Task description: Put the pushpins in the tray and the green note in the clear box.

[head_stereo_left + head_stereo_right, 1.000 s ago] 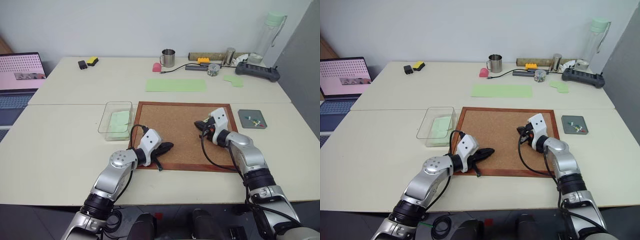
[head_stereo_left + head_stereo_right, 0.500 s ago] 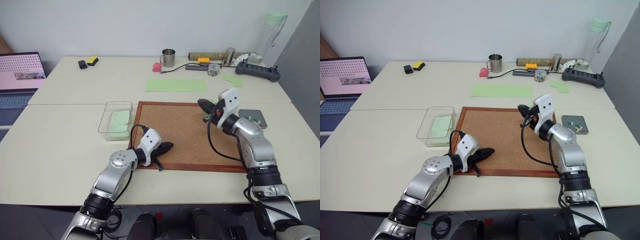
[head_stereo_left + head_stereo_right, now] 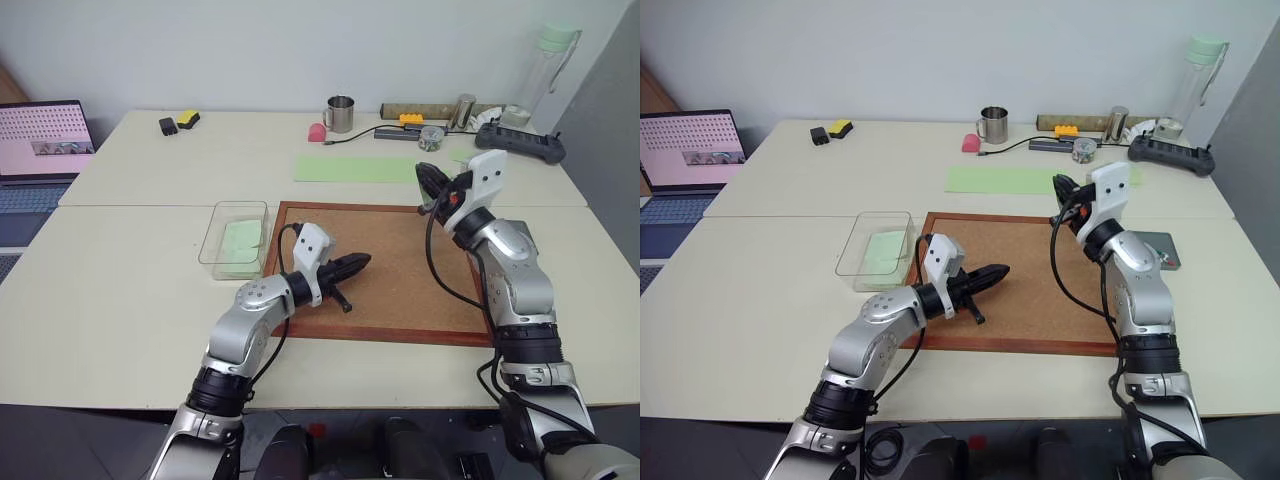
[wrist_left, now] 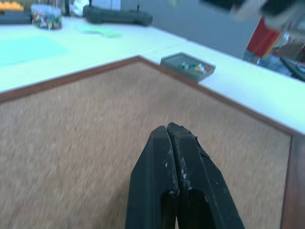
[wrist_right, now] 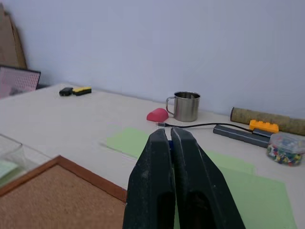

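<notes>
Pale counter [image 3: 130, 290] under me carries the cork board [image 3: 385, 300], with other green notes [image 3: 240, 240] lying inside the clear box [image 3: 232, 262] beside its left edge. My left tool [image 3: 362, 262] hangs over the board, fingers pressed together and gripping nothing; my right tool [image 3: 424, 171] is raised above the far edge, likewise pinched closed, the green note hanging from it (a bluish speck between its tips, I can't identify it). I see the pushpins [image 4: 193, 67] in the tray [image 3: 1162, 246], right of the board.

Bright even indoor light, soft shadows; left wrist view blurred, background out of focus.
</notes>
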Controlling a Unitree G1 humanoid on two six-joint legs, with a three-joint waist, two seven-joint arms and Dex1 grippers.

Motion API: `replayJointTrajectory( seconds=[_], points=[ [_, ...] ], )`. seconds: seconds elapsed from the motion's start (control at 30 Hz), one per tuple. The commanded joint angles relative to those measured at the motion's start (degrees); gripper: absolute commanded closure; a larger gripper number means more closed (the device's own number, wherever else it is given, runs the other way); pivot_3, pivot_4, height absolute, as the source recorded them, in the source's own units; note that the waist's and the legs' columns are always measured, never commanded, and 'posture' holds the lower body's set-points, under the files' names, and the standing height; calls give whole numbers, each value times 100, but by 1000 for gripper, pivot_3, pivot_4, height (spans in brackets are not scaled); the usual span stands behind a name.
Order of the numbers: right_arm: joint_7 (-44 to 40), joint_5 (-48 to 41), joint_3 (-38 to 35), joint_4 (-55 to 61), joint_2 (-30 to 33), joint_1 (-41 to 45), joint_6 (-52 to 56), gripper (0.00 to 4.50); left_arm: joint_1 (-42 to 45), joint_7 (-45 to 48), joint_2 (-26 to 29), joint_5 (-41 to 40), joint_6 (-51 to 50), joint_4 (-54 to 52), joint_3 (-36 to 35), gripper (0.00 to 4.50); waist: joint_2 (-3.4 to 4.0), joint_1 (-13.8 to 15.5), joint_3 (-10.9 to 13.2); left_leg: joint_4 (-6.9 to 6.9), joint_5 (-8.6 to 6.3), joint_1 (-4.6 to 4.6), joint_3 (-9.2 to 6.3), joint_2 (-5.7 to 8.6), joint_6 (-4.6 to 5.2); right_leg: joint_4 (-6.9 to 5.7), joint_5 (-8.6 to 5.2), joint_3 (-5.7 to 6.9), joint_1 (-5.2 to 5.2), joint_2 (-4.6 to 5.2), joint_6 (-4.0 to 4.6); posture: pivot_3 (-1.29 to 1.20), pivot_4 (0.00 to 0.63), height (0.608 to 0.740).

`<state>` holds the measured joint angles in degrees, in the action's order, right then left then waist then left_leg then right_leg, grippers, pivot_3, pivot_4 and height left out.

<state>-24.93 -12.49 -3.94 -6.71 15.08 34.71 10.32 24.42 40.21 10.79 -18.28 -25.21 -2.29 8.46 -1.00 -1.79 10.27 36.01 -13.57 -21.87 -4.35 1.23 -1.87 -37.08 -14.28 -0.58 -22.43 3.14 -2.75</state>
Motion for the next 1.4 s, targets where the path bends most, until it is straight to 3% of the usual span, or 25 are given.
replayJointTrajectory(
  seconds=[0.03, 0.13, 0.23, 0.87, 1.33, 1.4],
  points=[
    [-13, 32, 36, 304, 5, 97, -285, 4460, 245, -121, -241, -267, 12, -130, -165, 4500, 0, -2, 0, 0, 0, 0, 0, 0, 0, 0, 0, 0, 0, 0, 0, 0, 150, 740],
    [22, -32, 87, 462, -54, 64, -216, 4460, 371, -169, -498, -638, -180, -198, -322, 4500, -1, 1, 1, 1, 0, -1, -1, 0, 0, 1, 0, 0, 0, 0, 0, 0, 150, 740],
    [43, -42, 140, 625, -108, 19, -142, 4500, 449, -149, -657, -985, -394, -285, -427, 4082, -2, 0, 1, 1, 0, -1, -1, 0, 0, 1, 0, 1, 0, 0, 0, 0, 150, 740],
    [92, -112, 430, 1592, -374, -424, 296, 4500, 922, -412, -804, -982, -290, 306, -588, 52, -4, 8, 2, 2, 0, -2, -5, 1, -1, 2, 0, 5, 0, -1, -1, 0, 150, 740],
    [205, -258, 655, 2117, -759, -548, 591, 4500, 1000, -504, -856, -862, -40, 552, -558, 52, -4, 7, 2, 1, 0, -2, -7, 1, -1, 3, 0, 5, 0, -1, -1, 0, 150, 740],
    [207, -284, 658, 2160, -777, -550, 618, 4500, 1009, -499, -847, -837, -18, 582, -569, 420, -4, 4, 2, 2, 1, -2, -7, 1, -1, 2, -1, 4, 0, -1, -1, 0, 150, 740]
  ],
)
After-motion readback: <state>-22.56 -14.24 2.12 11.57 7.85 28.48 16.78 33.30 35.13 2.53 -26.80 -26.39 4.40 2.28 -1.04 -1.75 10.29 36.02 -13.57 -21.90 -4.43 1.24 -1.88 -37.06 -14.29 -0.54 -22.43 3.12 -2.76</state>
